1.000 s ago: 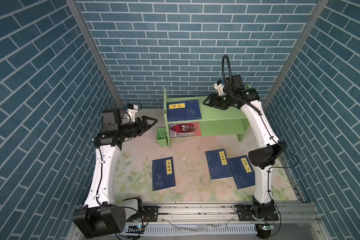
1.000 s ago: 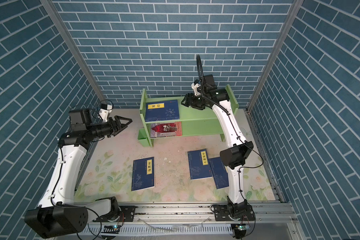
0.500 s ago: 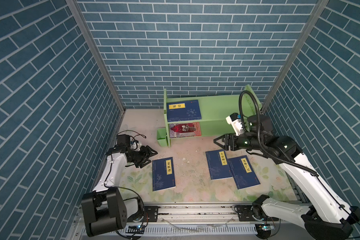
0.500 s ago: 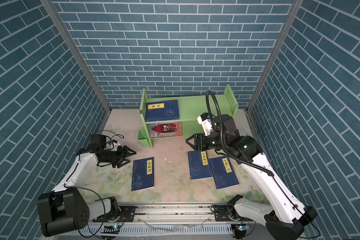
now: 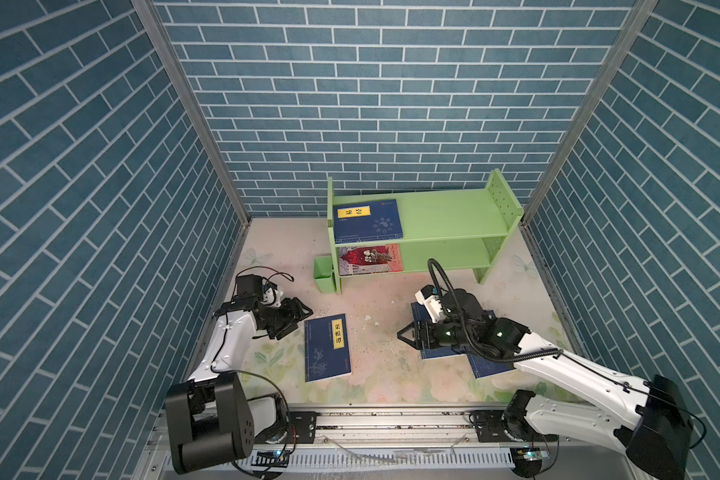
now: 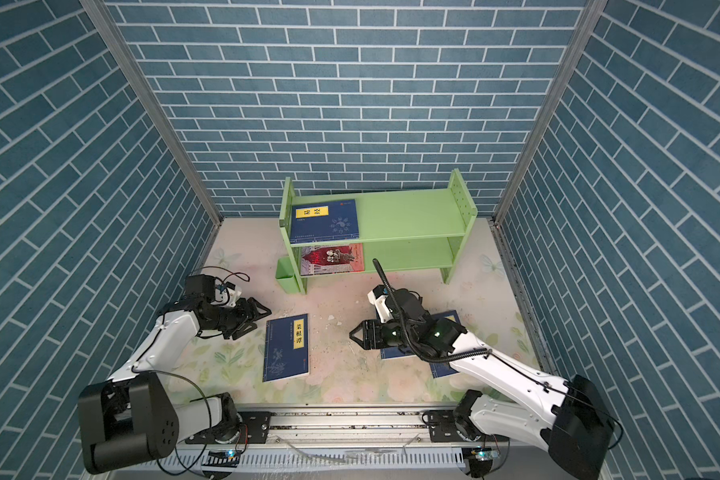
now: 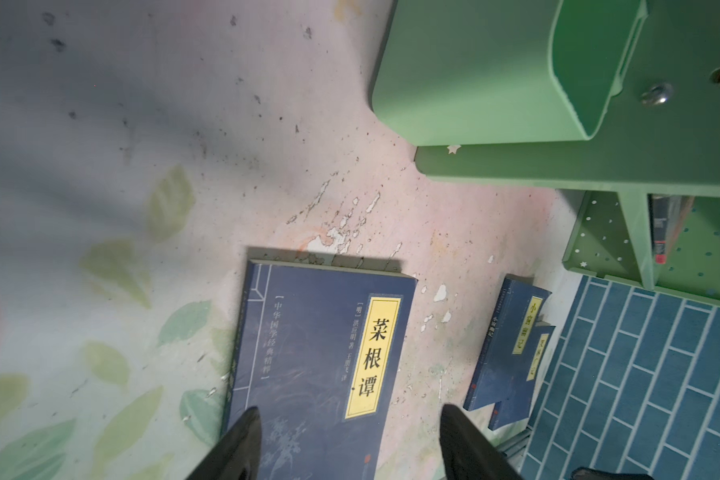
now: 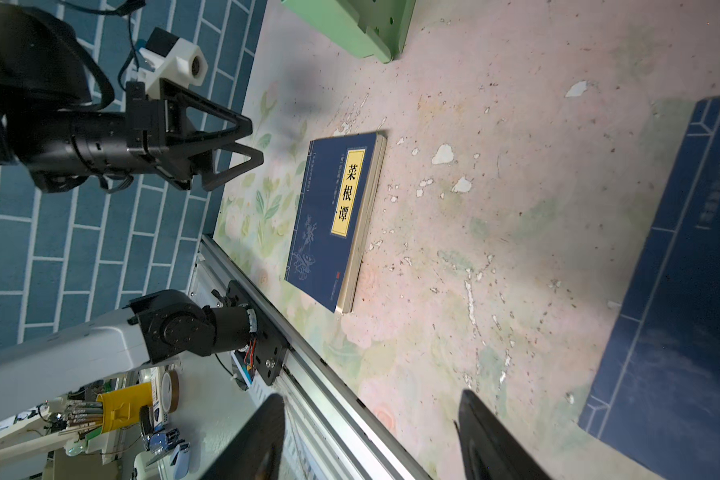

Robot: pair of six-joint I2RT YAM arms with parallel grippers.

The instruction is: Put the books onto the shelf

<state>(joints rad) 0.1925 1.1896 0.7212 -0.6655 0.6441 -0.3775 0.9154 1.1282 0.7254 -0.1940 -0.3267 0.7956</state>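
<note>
The light green shelf [image 5: 441, 216] [image 6: 400, 216] stands at the back. A dark blue book [image 5: 368, 220] lies on its top tier and a red-and-grey book [image 5: 368, 258] on the lower tier. Another dark blue book [image 5: 327, 347] [image 6: 287, 347] [image 7: 316, 361] [image 8: 335, 216] lies flat on the mat. My left gripper [image 5: 302, 321] [image 7: 348, 411] hovers open at its far left corner, empty. Two overlapping blue books [image 5: 491, 368] [image 7: 512, 340] lie on the right, mostly hidden in both top views under my right arm. My right gripper [image 5: 402, 336] [image 8: 371, 397] is open and empty, just left of them.
A small green cup [image 5: 324, 274] [image 7: 495, 70] hangs on the shelf's left side. A metal rail [image 5: 391, 415] runs along the mat's front edge. Blue brick walls close in the left, right and back. The floral mat [image 5: 375, 328] is flaked and speckled.
Both arms have dropped from shelf height to low over the mat. The left gripper came forward to the lone book; the right swung from the shelf top down over the two right books.
</note>
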